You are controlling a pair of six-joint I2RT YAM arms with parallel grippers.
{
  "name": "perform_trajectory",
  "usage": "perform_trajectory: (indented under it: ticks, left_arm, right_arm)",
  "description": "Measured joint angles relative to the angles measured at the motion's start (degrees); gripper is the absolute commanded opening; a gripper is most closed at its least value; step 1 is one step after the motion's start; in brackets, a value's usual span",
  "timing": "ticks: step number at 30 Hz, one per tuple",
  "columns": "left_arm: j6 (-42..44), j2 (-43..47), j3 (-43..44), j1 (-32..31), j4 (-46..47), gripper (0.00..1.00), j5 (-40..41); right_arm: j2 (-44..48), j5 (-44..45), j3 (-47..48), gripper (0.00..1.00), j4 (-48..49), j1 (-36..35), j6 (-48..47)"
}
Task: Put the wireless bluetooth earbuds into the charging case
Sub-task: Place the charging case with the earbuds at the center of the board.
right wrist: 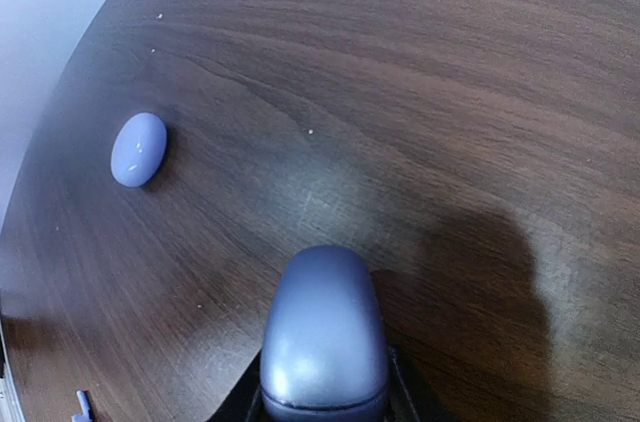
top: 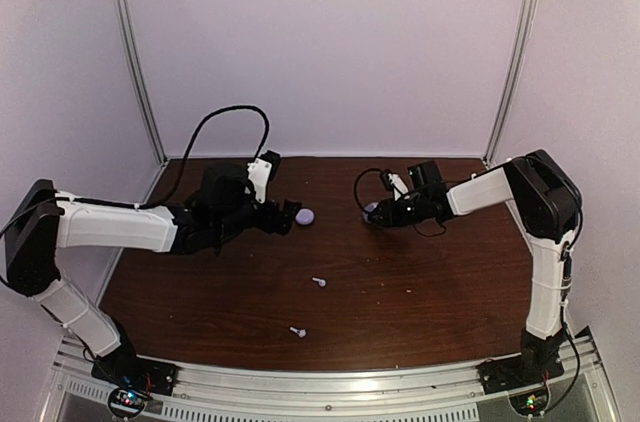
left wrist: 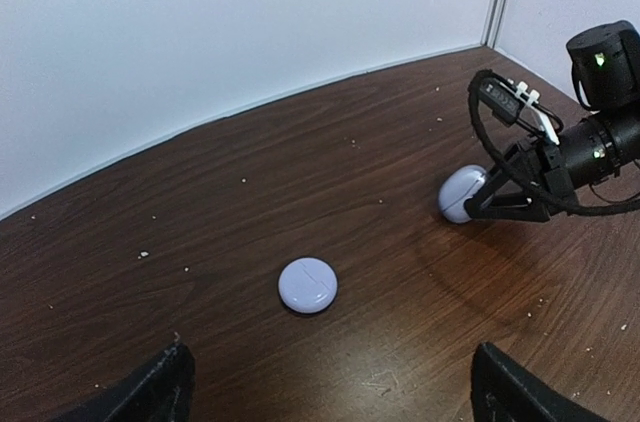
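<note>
Two round pale-lilac charging cases are in view. One closed case (top: 304,216) lies flat on the brown table just in front of my left gripper (top: 283,217), which is open with the case (left wrist: 308,285) ahead between its wide-spread fingers. My right gripper (top: 374,214) is opening around the second case (right wrist: 325,337), on edge at the table surface; it also shows in the left wrist view (left wrist: 462,193). Two tiny whitish earbuds lie loose on the table, one near the middle (top: 319,282) and one nearer the front (top: 297,331).
White walls enclose the table (top: 420,292) at the back and sides. A metal rail (top: 330,382) runs along the front edge. Small white crumbs dot the wood. A black cable loops over the left arm (top: 235,122).
</note>
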State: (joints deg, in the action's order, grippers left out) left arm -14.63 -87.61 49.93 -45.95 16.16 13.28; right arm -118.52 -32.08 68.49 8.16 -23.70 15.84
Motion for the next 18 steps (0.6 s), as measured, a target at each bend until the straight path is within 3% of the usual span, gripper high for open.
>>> perform_trajectory:
  ticks: [5,11,18]
  left_arm:
    - [0.0,-3.5,3.1,1.0,-2.2,0.98,-1.6]
    - [0.0,-5.7,5.9,2.2,-4.3,0.98,-3.3]
    - [4.2,-14.2,13.7,7.0,-11.2,0.97,-14.3]
  right_arm:
    - [0.1,1.0,-0.1,0.54,-1.2,1.0,-0.8]
    - [2.4,2.2,-1.9,0.62,-1.9,2.1,-1.3]
    - [11.0,4.1,-6.1,0.71,-2.0,4.0,-2.8]
